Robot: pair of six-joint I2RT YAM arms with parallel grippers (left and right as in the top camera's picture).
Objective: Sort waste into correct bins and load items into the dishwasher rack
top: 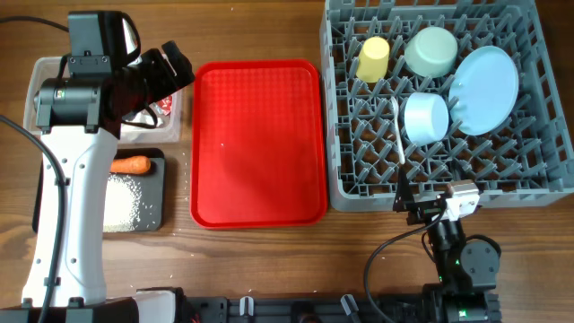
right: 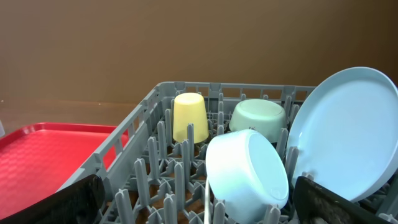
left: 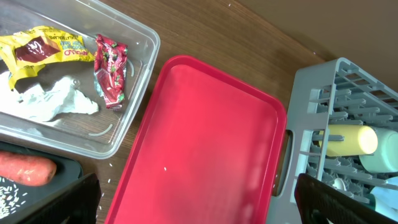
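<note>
Wrappers and tissue: in the left wrist view we see the yellow wrapper (left: pixel 43 50), the red wrapper (left: pixel 111 68) and a white tissue wad (left: pixel 56 99) lying inside the clear tub (left: pixel 146 56), at the upper left of the frame.
Carrot and rice: the carrot (top: pixel 130 164) and the rice (top: pixel 121 202) lie in the black tray (top: pixel 154 211), at the left edge of the overhead view, just below the tub.
Food lump: we cannot find a brown lump in any view.
Dishes: all in the dishwasher rack (top: pixel 556 135), upper right of the overhead view. The yellow cup (top: pixel 373 57) and pale green bowl (top: pixel 432 50) sit along its top, the pale blue bowl (top: pixel 424 117) below them, the plate (top: pixel 484 90) leaning on edge at the right, and the spoon (top: pixel 398 135) lies among the pegs just left of the blue bowl.
Red serving tray (top: pixel 257 144): bare at centre frame, save one pale speck that may be a rice grain.
Left gripper (top: pixel 172 65): fingers spread wide, holding nothing, over the tub's right end.
Right gripper (top: pixel 408 199): fingers spread wide, holding nothing, at the rack's lower edge.
Done: we judge both the sorting and the loading complete for everything we can see.
Left: at most the stray speck, and a few grains on the table beside the tub.
</note>
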